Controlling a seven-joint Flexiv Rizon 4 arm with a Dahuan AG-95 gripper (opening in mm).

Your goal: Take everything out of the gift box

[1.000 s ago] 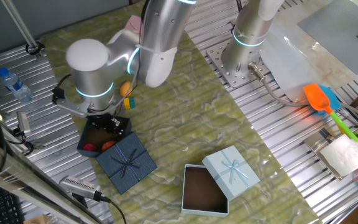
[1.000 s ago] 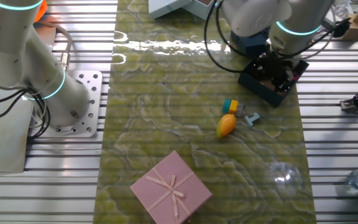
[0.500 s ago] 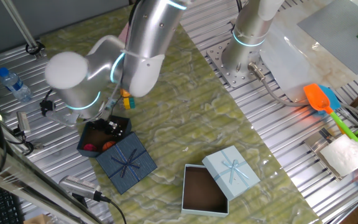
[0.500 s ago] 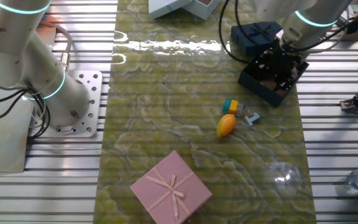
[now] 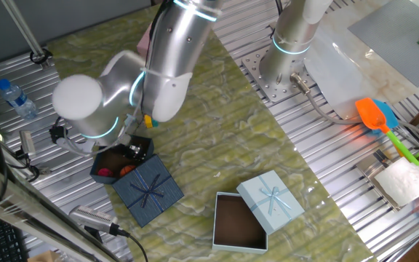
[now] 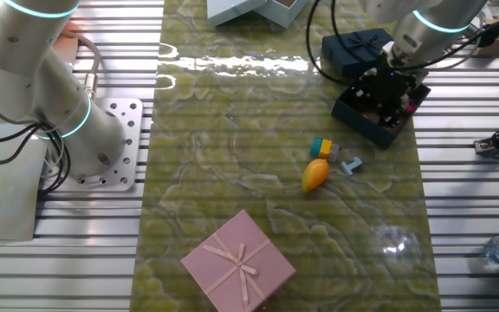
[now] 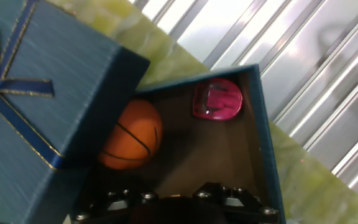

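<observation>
Gift box point(image 5: 108, 166) of dark navy colour sits at the lower left of one fixed view, on the green marbled table point(image 5: 217, 145), and its lid point(image 5: 148, 191) with the thin ribbon bow leans over one corner of it. In the other fixed view the same box point(image 6: 372, 121) is at the upper right, with the lid point(image 6: 356, 48) just behind it. The gripper point(image 6: 386, 87) reaches down into the open box. Its fingers are dark against the dark inside, but they are partly open, and I cannot tell if they hold something.

In the hand view the inside of the box is seen from above. An orange ball point(image 7: 131, 135) with black lines, like a small basketball, lies in the middle left, partly under the edge of the lid point(image 7: 36, 81). A pink-red toy point(image 7: 217, 99) lies in the upper corner of the box, touching the wall point(image 7: 265, 130). The dark base of the gripper fills the bottom edge of this picture.

Outside the box, near the centre of the other fixed view, an orange-yellow toy point(image 6: 315, 174), a yellow and teal piece point(image 6: 320, 147) and a small light blue piece point(image 6: 350, 163) lie close together on the table. A pink box point(image 6: 238, 262) stands at the bottom of that view. A light blue box point(image 5: 240, 221) with brown inside is at the bottom centre of one fixed view.
</observation>
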